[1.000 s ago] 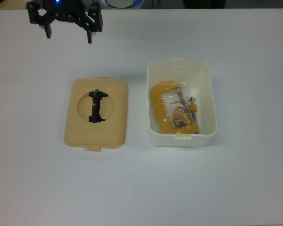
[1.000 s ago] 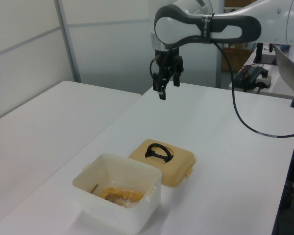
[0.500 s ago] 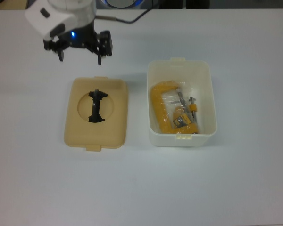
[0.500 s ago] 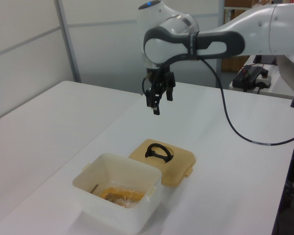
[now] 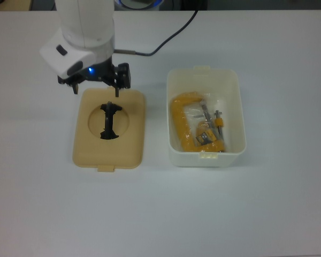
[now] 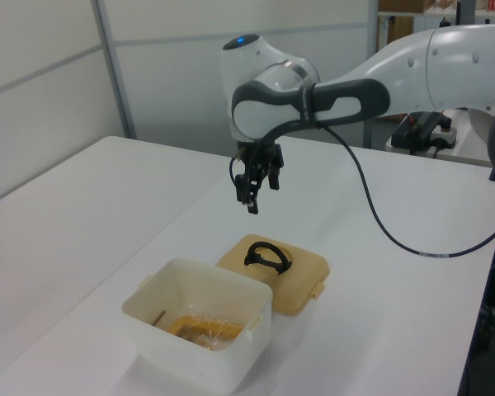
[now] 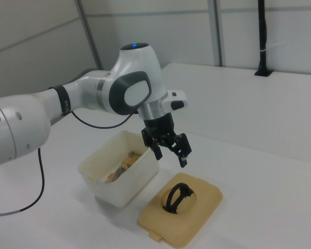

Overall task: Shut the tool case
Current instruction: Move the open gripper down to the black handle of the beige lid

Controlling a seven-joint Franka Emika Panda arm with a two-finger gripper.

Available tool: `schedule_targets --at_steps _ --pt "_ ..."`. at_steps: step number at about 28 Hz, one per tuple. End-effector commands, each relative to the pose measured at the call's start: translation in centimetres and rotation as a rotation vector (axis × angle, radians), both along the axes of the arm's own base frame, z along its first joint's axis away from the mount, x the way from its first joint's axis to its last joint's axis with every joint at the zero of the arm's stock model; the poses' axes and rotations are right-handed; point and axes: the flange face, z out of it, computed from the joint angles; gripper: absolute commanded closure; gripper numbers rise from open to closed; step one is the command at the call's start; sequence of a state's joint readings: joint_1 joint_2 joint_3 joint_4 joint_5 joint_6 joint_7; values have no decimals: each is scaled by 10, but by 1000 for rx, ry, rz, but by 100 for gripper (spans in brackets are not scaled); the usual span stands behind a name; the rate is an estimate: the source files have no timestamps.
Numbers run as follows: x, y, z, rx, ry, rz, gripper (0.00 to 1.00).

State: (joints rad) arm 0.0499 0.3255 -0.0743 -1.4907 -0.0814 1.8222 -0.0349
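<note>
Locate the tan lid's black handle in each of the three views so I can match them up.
Top view: black handle left of centre, in the tan lid's round recess.
Left view: lower centre, behind the white tub.
Right view: lower centre, right of the tub.
Shared landmark: the gripper, open above the lid.

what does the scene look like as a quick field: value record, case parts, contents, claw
tub: white tool case tub, open, on the table, toward the top view's right
lid: tan lid, lying flat beside the tub, apart from it, toward the top view's left
handle: black handle standing in the lid's round recess
contents: yellow clamp inside the tub
claw: claw open, holding nothing, in the air above the lid's far edge in the left view
task state: case not yet closed
</note>
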Motion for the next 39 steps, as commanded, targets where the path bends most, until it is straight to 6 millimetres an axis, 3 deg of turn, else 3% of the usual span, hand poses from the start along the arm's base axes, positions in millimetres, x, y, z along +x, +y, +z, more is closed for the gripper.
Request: schedule_targets --at_steps 1,8,12,30,34,39 --pt "-1 4 -18 -4 -20 6 0" --pt "-9 9 -40 15 -25 9 0" --pt "-13 21 -56 24 -17 -1 0" --pt "-18 15 -97 23 -43 -38 0" --pt "-19 16 -98 24 -40 -40 9" --pt "-18 11 -104 23 -34 -61 36"
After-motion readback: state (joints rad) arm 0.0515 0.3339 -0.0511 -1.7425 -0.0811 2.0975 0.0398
